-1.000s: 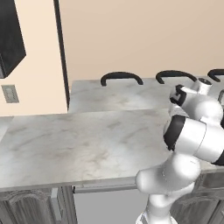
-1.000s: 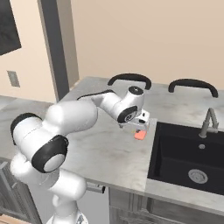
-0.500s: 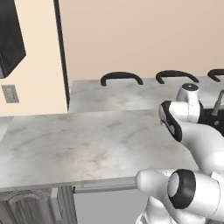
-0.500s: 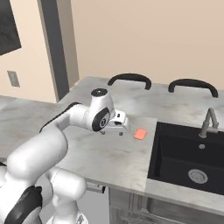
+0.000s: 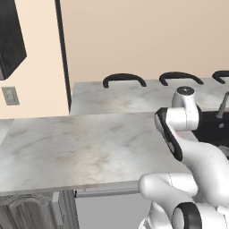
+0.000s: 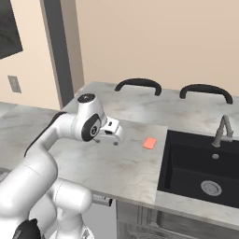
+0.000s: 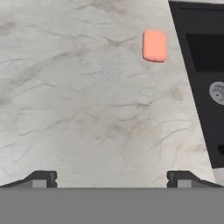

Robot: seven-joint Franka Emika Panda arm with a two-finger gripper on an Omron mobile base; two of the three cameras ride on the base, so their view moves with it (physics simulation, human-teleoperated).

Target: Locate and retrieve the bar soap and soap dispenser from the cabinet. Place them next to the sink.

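Gripper: the gripper hangs over the marble counter; it points down; in the hand view its two dark fingertips sit far apart at the bottom corners, so it is wide apart; nothing is between them; it holds nothing.

Counter: pale grey marble with thin brown lines; the bare top lies right under the hand; in the left base view it runs wide to the left.

Bar soap: the small pink bar soap lies flat on the counter; it is near the gripper, but not touching it; it sits just beside the left edge of the sink; in the hand view the soap is up near the top, close to the black sink edge.

Sink: the black sink is set into the counter, to the right of the soap; a round drain shows in its floor; a grey tap stands behind it; in the hand view the sink wall runs down the right side.

Chairs: three dark curved chair backs poke up behind the far side of the counter.

Wall: a dark upright strip stands at the far left; a small wall switch plate is on the cream wall beside it.
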